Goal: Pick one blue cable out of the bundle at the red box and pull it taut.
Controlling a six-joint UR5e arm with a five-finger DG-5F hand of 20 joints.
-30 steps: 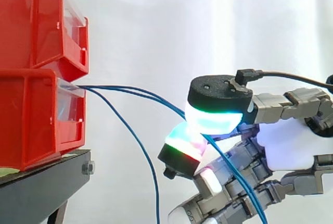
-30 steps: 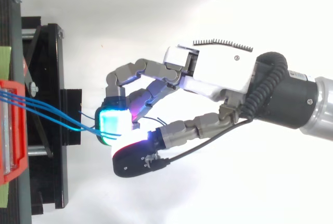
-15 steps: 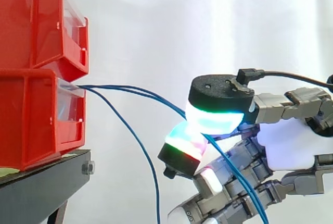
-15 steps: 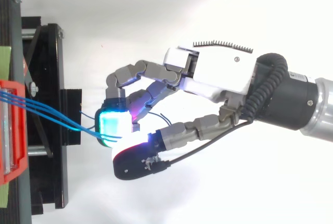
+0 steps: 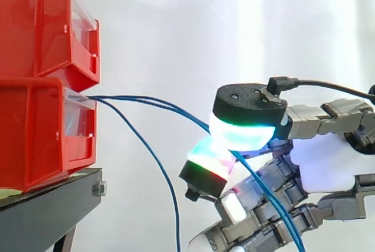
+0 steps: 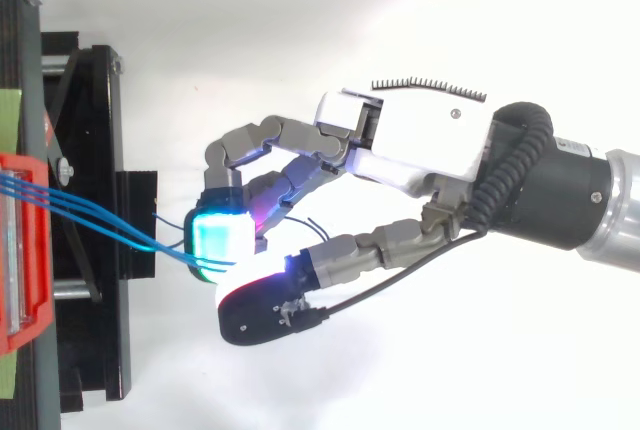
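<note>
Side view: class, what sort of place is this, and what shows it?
Probably a robot lab bench: red bins on a black stand, a white curtain behind, a hand pinching blue cables.

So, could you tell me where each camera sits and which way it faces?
Side view: beside the work, level, facing the red bins; the robot hand enters from the right.
Top view: overhead, looking down on the black stand; robot hand and arm enter from the right.
Shared: the blue cables between red bins and robot hand.
</note>
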